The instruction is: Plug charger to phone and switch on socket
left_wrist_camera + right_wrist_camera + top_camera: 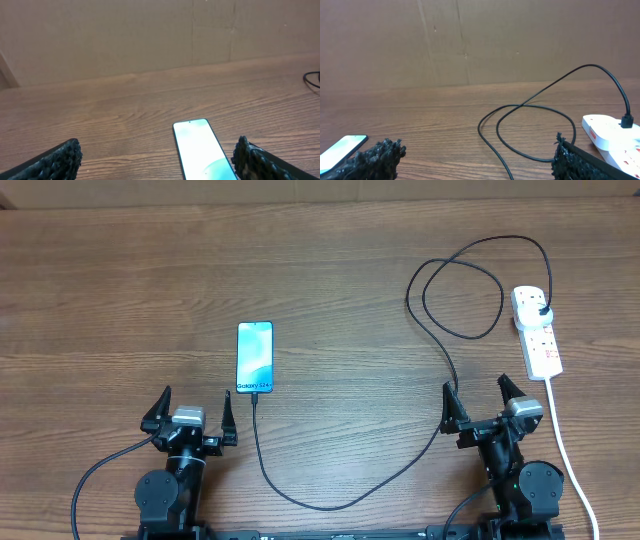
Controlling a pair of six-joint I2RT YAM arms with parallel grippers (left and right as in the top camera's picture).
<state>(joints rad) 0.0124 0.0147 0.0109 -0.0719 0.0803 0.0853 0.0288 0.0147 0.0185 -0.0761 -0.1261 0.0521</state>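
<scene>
The phone (254,357) lies flat left of centre with its screen lit; it also shows in the left wrist view (200,149) and at the left edge of the right wrist view (342,148). The black charger cable (440,340) runs from the phone's near end, loops across the table, and its black plug (541,312) sits in the white socket strip (537,332) at the right; cable (530,107) and strip (615,132) show in the right wrist view. My left gripper (192,413) is open and empty just in front of the phone. My right gripper (483,402) is open and empty near the strip.
The strip's thick white cord (565,450) runs down the right side toward the front edge, close to my right arm. A brown cardboard wall (150,35) stands behind the wooden table.
</scene>
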